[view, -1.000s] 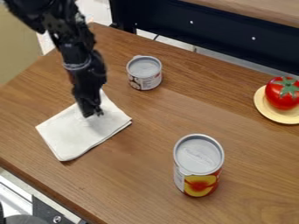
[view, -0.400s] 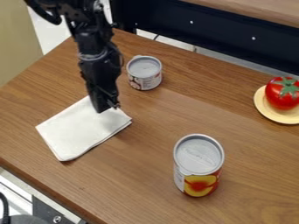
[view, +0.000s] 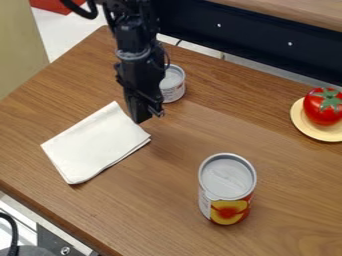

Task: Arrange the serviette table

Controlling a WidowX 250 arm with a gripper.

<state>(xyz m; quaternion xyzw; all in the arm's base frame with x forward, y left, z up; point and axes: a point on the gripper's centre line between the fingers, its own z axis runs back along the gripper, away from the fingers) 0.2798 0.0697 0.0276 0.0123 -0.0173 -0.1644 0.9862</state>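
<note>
Black and narrow, the gripper point(view: 148, 116) hangs at the end of the black robot arm point(view: 137, 52), its tip just beside the far right edge of the serviette; whether it is open or closed, I cannot tell. The white folded cloth-like serviette point(view: 97, 143) lies flat on the left part of the brown wood-grain table point(view: 180, 175), set at a slant, with one corner pointing away toward the far edge and its layers showing along the near right side. Just behind the gripper and the arm stands a short, grey-topped can point(view: 174, 86) with a printed label, upright and partly hidden by them. To the right of the serviette and nearer the camera, well apart from it, a taller metal can point(view: 228, 185) stands upright, its label red, white and yellow. Farther off at the right edge, a red tomato point(view: 323, 106) with a green star-shaped top sits on a round, pale yellow plate point(view: 308, 131). Beyond the table runs a long dark panel point(view: 254, 42) beneath a lighter wooden surface point(view: 294, 10).
</note>
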